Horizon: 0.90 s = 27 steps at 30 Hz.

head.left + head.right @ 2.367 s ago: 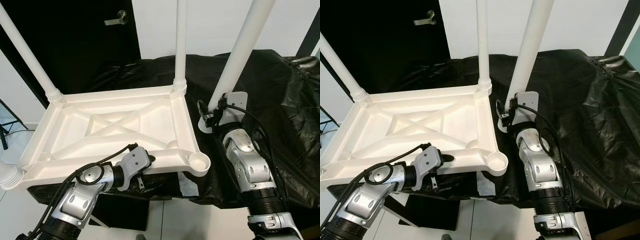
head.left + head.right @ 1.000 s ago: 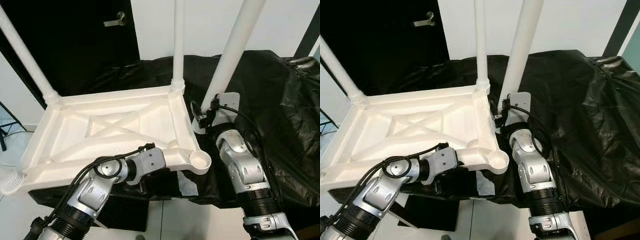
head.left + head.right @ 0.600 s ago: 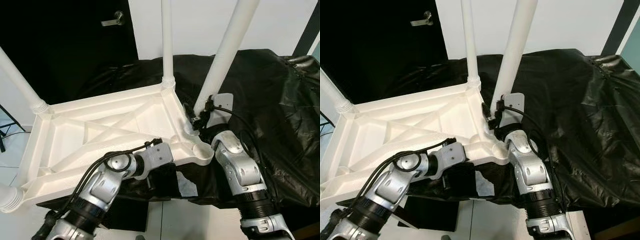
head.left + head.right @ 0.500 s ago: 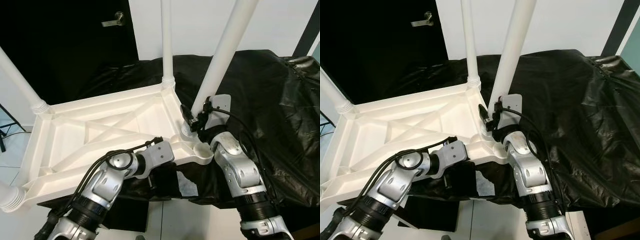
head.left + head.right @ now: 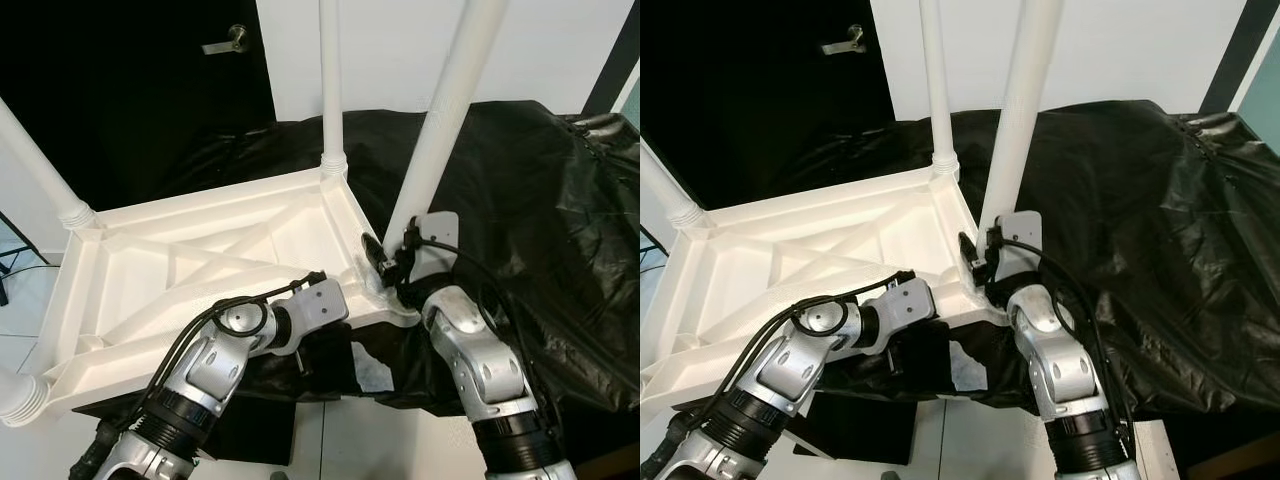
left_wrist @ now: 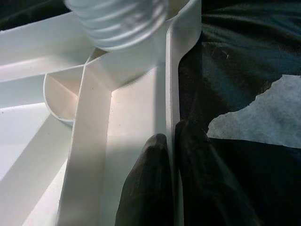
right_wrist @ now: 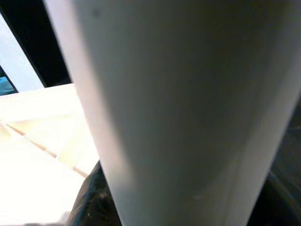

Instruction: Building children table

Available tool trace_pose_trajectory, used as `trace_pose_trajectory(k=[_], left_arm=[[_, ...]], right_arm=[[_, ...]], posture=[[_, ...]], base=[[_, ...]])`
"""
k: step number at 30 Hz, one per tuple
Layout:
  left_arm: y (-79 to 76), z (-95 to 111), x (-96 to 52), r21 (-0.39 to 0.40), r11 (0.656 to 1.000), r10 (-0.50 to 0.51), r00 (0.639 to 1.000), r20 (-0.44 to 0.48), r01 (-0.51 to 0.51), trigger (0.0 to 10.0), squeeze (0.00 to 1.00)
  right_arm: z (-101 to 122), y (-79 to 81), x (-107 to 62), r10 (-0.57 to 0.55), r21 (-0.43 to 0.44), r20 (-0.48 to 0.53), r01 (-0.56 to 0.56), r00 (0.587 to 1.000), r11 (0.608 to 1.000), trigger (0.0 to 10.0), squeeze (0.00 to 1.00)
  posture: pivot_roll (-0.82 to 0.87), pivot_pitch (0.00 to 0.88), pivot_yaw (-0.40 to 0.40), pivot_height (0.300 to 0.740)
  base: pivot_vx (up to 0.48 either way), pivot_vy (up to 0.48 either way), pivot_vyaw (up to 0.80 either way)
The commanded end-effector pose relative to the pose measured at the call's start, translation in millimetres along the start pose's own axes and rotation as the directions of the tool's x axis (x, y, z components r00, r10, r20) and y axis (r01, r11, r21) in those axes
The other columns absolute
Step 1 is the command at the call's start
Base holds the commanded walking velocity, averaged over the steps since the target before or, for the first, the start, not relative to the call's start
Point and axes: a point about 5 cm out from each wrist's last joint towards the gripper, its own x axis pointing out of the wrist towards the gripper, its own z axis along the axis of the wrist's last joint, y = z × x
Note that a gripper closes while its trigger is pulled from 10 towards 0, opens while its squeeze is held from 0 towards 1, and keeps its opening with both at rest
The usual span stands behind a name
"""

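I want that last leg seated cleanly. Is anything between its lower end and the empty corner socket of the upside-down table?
Nothing visible does. The right hand holds the leg with its end at the near right corner of the tabletop, and the left hand pinches the rim there.

- The white plastic tabletop point(image 5: 190, 265) lies upside down, its ribbed underside up with diagonal braces crossing in the middle; its near rim sits pinched in the left gripper point(image 6: 171, 136), one finger inside the rim and one outside
- A white leg point(image 5: 450, 100) stands nearly upright, tilted slightly, clamped low down in the right gripper point(image 5: 385, 262), with its foot end at the tabletop's near corner socket beside that gripper
- Its ribbed, threaded end point(image 6: 117, 21) hovers just over the corner just ahead of the left gripper's fingertips
- Another leg point(image 5: 332, 80) stands upright in the far corner, beyond both grippers
- A further leg point(image 5: 40, 165) rises slanted from the far corner on the left gripper's side
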Motion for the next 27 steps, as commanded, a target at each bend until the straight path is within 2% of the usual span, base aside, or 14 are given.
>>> trace_pose_trajectory(k=[1, 8, 12, 16, 21, 27], left_arm=[[9.7, -27, -5.5, -0.031, 0.976, 0.212, 0.97, -0.121, -0.217, 10.0, 0.0], [12.8, -27, -4.7, -0.026, 0.975, 0.215, 0.968, -0.131, -0.221, 10.0, 0.0], [15.8, -27, -5.2, -0.014, 0.974, 0.222, 0.966, -0.132, -0.226, 10.0, 0.0], [16.9, -28, -5.9, -0.006, 0.974, 0.223, 0.966, -0.131, -0.226, 10.0, 0.0], [17.5, -28, -6.3, -0.004, 0.974, 0.223, 0.966, -0.133, -0.226, 10.0, 0.0], [17.2, -28, -6.3, -0.001, 0.974, 0.223, 0.966, -0.132, -0.225, 10.0, 0.0]], right_arm=[[0, 0.7, -2.7, 0.007, 0.02, -0.007, -0.007, 1.0, 1.0, 10.0, 0.0], [0, -5.1, -12.4, -0.022, 0.039, -0.027, 0.023, 0.999, 0.999, 10.0, 0.0], [-4, -14.0, -18.5, -0.087, 0.068, -0.057, 0.091, 0.995, 0.994, 10.0, 0.0], [-4, -20.0, -21.4, -0.106, 0.078, -0.069, 0.111, 0.992, 0.991, 10.0, 0.0], [-6, -28.2, -19.7, -0.145, 0.108, -0.084, 0.154, 0.986, 0.982, 10.0, 0.0], [-6, -28.8, -13.5, -0.155, 0.139, -0.094, 0.167, 0.983, 0.976, 10.0, 0.0]], posture=[[-0.04, 0.0, 0.054, 0.74], [-0.05, 0.0, 0.057, 0.74], [-0.06, 0.0, 0.063, 0.74], [-0.06, 0.0, 0.062, 0.74], [-0.06, 0.0, 0.064, 0.74], [-0.06, 0.0, 0.066, 0.74]], base=[[0.0, 0.0, 0.0], [0.0, 0.0, 0.0], [0.0, 0.0, 0.0], [0.0, 0.0, 0.0], [0.0, 0.0, 0.0], [0.0, 0.0, 0.0]])
